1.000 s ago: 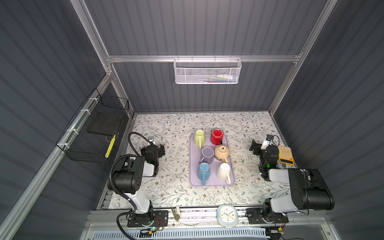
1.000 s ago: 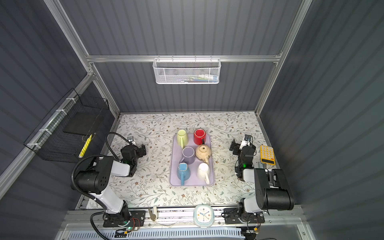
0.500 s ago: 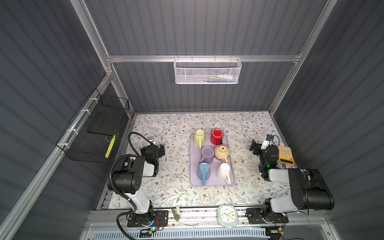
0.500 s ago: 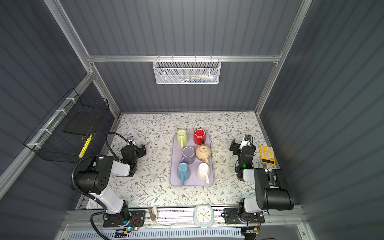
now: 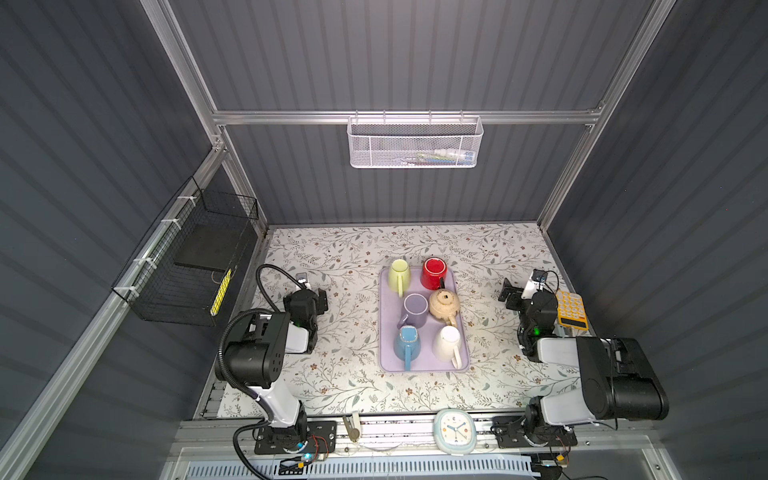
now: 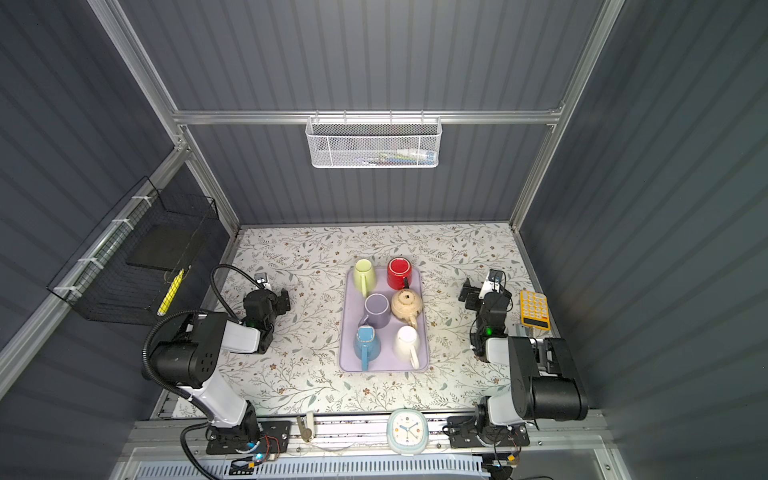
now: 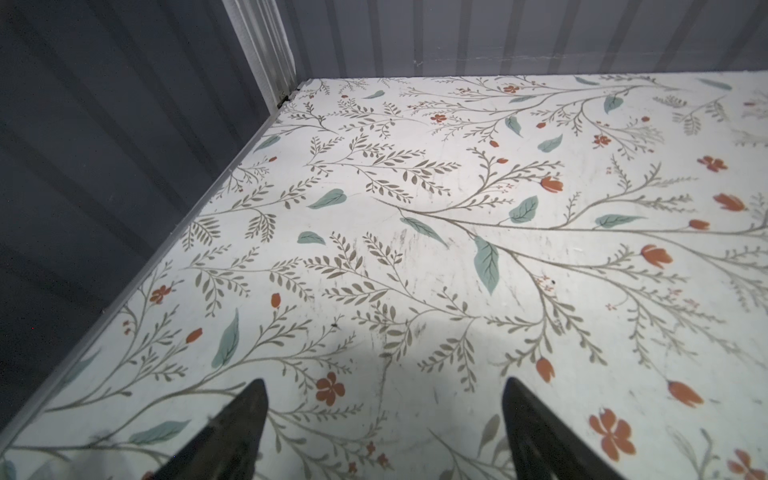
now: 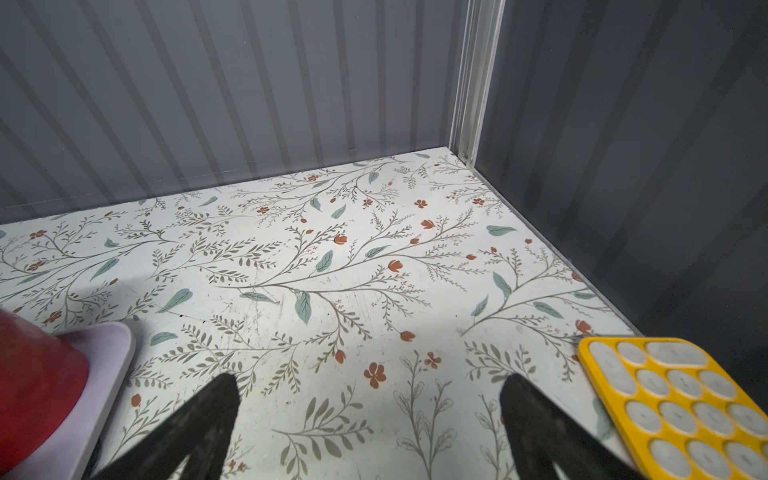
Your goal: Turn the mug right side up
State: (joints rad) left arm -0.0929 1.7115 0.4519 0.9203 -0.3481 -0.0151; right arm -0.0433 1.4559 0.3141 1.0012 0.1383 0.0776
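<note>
Judging by how the red mug [image 5: 433,272] flared downward in the right wrist view, it was taken as the inverted one, mouth down, long axis vertical. This was confirmed in both top views, where its base was seen facing up. It was found on the far right corner of the lilac tray [image 5: 428,365], mid-surface. The right gripper [image 8: 370,376] was seen low over the floral surface [image 5: 340,266], just right of the tray, jaws spread wide, nothing held. The mug was placed to its left and slightly farther back, near; mug and tray corner were caught at the edge of that wrist view. The left gripper [image 7: 384,382] was also seen open and empty, well apart on the tray's other side, with the yellow-green mug [image 5: 399,272] between it and the target. The right arm was therefore judged the nearer one. Obstructions noted: the beige teapot [image 5: 444,305] just beside the red mug on the near side, and the yellow-green mug just beside it on the left; contact could not be told. A dark handle-like part was seen between red mug and teapot, ownership unclear. Approach from the right or far side was judged unobstructed. The purple mug [image 5: 415,309], blue mug [image 5: 407,343] and white mug [image 5: 446,343] were set farther forward on the tray, out of the path. A yellow keypad [image 5: 571,309] was lying just right of the right gripper, away from a leftward reach.
</note>
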